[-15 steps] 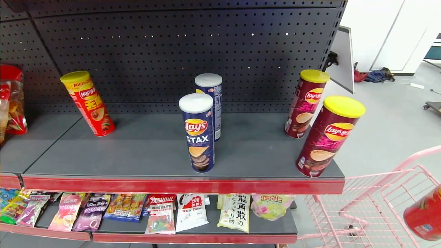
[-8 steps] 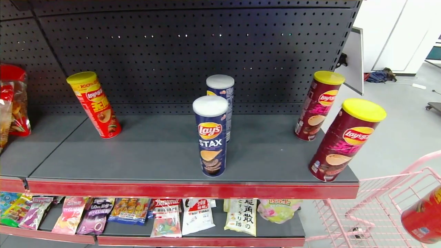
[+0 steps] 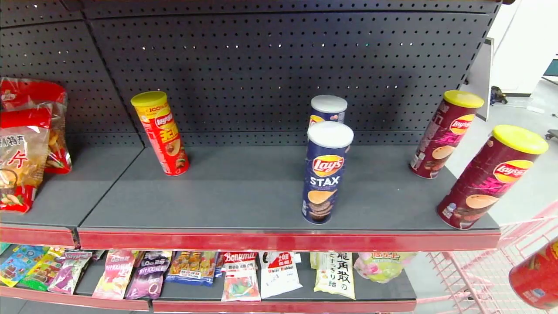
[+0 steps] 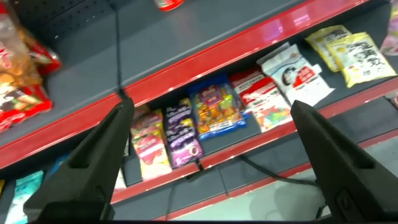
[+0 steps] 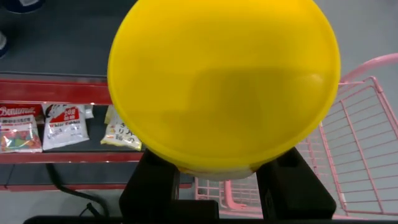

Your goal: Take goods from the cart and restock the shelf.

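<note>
My right gripper (image 5: 224, 186) is shut on a red chip can whose yellow lid (image 5: 224, 81) faces the wrist camera. In the head view that red can (image 3: 535, 275) hangs at the lower right, over the pink cart (image 3: 471, 279). On the grey shelf (image 3: 244, 196) a red can with a yellow lid (image 3: 160, 133) stands at the back left. Two blue cans (image 3: 324, 172) stand one behind the other in the middle, and two maroon cans (image 3: 490, 179) stand at the right end. My left gripper (image 4: 211, 168) is open, low in front of the lower shelf.
Snack bags (image 3: 26, 139) stand on the neighbouring shelf section at the left. Flat snack packets (image 3: 239, 274) line the lower shelf (image 4: 205, 62). Bare shelf surface lies between the red can and the blue cans. Behind the cans is a perforated back wall (image 3: 261, 65).
The whole head picture has shifted to the right, so the camera has moved left along the shelf. The held red can stays at the lower right edge.
</note>
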{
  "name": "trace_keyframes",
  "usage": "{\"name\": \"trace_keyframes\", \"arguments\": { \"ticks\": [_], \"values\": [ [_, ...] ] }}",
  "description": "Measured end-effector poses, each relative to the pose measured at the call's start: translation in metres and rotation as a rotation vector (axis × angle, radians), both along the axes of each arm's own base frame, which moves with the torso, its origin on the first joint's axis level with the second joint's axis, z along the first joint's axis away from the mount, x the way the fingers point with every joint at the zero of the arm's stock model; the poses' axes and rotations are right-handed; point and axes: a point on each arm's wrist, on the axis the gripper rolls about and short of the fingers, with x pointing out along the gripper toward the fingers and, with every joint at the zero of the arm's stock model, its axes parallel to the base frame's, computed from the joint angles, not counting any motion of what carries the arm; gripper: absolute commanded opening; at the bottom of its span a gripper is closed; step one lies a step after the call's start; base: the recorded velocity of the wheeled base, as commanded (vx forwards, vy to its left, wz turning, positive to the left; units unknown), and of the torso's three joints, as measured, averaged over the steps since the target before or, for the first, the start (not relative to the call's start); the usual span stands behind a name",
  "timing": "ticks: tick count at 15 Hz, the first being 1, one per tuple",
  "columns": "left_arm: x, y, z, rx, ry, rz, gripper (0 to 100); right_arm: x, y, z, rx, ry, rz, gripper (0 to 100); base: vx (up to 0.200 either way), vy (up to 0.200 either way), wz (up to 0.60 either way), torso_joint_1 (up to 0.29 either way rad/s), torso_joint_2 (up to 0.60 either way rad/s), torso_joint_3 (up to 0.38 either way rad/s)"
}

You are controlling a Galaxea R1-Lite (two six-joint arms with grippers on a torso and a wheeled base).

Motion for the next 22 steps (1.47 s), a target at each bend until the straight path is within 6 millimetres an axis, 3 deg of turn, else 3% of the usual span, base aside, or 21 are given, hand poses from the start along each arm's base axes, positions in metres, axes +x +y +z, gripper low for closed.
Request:
{"name": "trace_keyframes", "arguments": {
  "ticks": [18,22],
  "values": [
    [0.001,0.000,0.000,0.001,0.003,0.000,100,-0.030,0.005,-0.018,0.011,-0.091,0.111,0,0.000,0.200,0.00,0.002,0.00,0.003],
    [0.000,0.000,0.000,0.001,0.001,0.000,100,-0.030,0.005,-0.019,0.013,-0.094,0.118,0,0.000,0.000,0.00,0.000,0.00,0.000]
  ]
}}
